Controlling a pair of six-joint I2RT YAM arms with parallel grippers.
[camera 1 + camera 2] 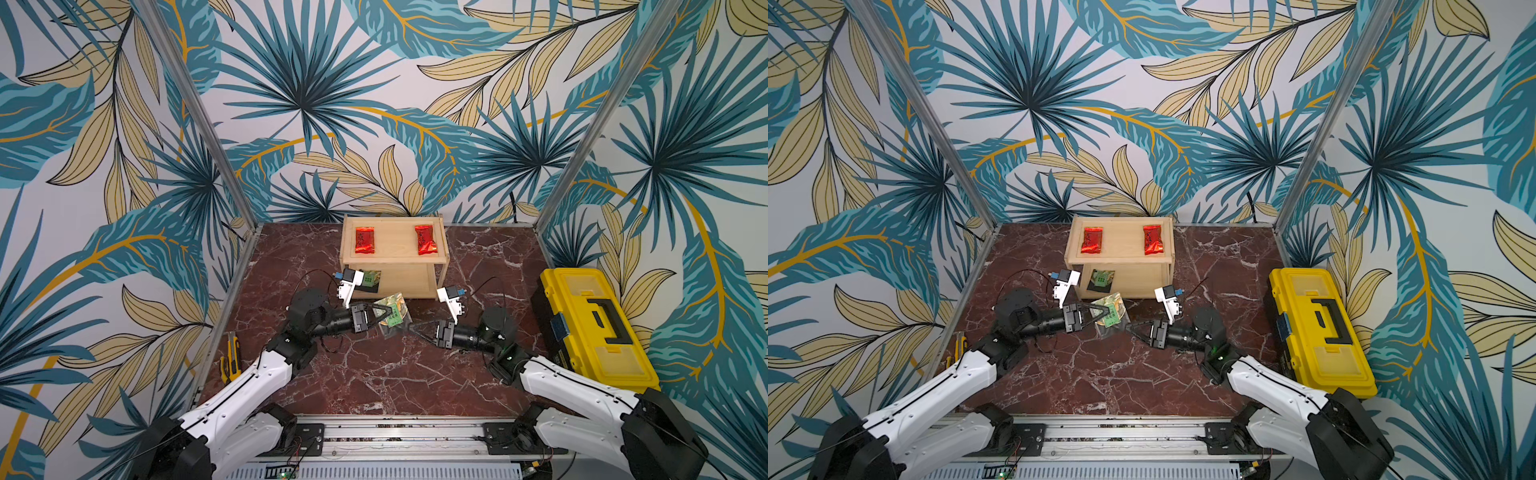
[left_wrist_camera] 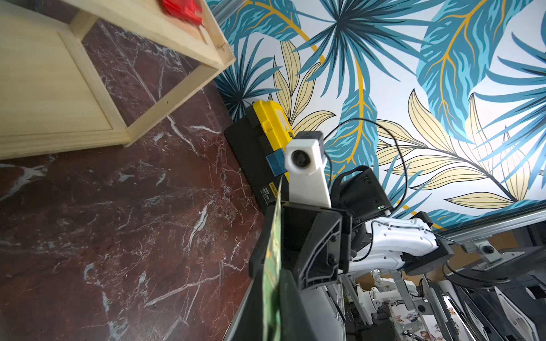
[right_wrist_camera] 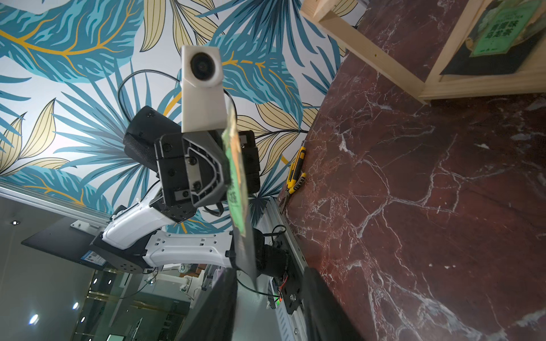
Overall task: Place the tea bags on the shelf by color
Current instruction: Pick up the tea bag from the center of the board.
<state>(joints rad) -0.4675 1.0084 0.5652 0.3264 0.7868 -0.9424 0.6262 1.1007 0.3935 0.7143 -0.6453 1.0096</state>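
Observation:
Two red tea bags (image 1: 365,240) (image 1: 426,240) lie flat on the top board of the wooden shelf (image 1: 395,257), in both top views. One green tea bag (image 1: 370,278) rests on the lower board at its left end. A second green tea bag (image 1: 390,312) is held above the marble in front of the shelf, with my left gripper (image 1: 384,313) shut on it. In the left wrist view this packet (image 2: 273,265) shows edge-on between the fingers. My right gripper (image 1: 409,326) faces it from the right, fingers apart; the packet's dark corner (image 3: 248,265) hangs by their tips.
A yellow toolbox (image 1: 594,324) stands along the right wall. A yellow utility knife (image 1: 232,357) lies at the floor's left edge. The two wrists face each other closely in front of the shelf's open front (image 1: 1121,286).

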